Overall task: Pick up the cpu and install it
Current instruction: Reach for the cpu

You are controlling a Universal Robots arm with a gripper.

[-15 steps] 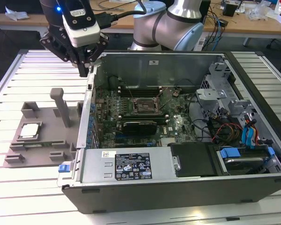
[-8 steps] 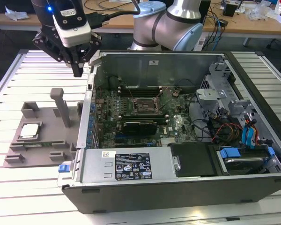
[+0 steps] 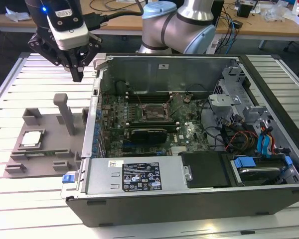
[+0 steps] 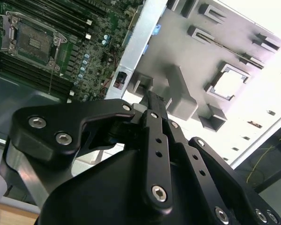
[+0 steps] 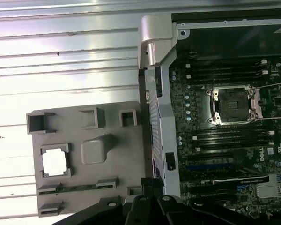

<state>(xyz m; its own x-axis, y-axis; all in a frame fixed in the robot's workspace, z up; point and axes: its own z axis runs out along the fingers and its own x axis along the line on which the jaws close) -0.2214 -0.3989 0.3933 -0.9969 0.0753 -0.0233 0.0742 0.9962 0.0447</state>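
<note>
The pincer (image 3: 78,75) was held above the slatted surface (image 3: 20,84), close beside the far corner of the open computer case (image 3: 92,124), with its jaws drawn together and nothing gripped between them. The cpu (image 3: 31,139) lay flat in a square recess of the grey plastic tray (image 3: 52,132), well apart from the pincer and towards the tray's side away from the case. Several hazards were judged likely from this arrangement. An upright post (image 3: 65,112) stood on the tray between the pincer and the cpu, and it could be struck if a low path were taken. The recess was hemmed by raised blocks, so little room was left for the jaws, and a descent with them closed would press on the metal lid rather than straddle it. Because the chip was thin, only a shallow hold could be had, and it might tilt or slip in transit over the case wall. At the socket (image 3: 154,113) on the motherboard (image 3: 189,132), a tilted or wrongly turned chip could damage the contacts. It could not be made out for certain whether the socket's retaining frame was fully swung clear.
</note>
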